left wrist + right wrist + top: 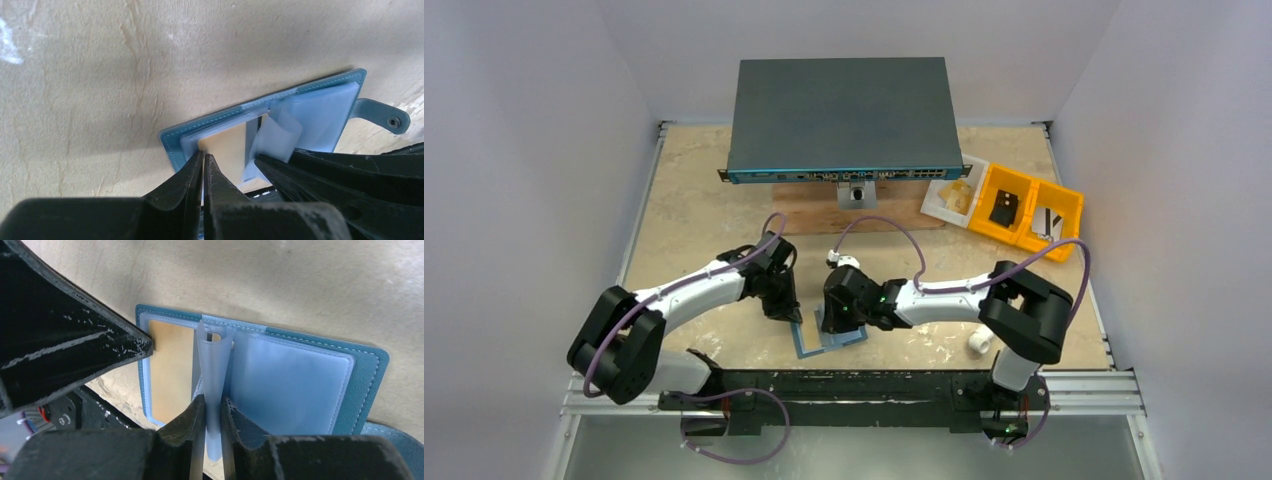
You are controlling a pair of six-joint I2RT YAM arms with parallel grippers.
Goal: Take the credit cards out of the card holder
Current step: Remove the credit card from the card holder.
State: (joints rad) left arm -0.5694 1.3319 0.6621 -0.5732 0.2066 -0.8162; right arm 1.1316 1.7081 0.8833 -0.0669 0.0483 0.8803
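Lying open and flat by the table's [694, 200] near edge, abt centre, the card holder [809, 346] sits betw. both grippers. Right gripper [212, 399] is clamped on a clear plastic sleeve [212, 365] of the holder, which stands upright betw. its fingers. Left gripper [203, 159] is squeezed closed, tips at the edge of a tan credit card [227, 150] in the holder's half on that side (can't tell whether the card is nipped). Grey box [844, 115] and yellow bins [1024, 205] sit far back.
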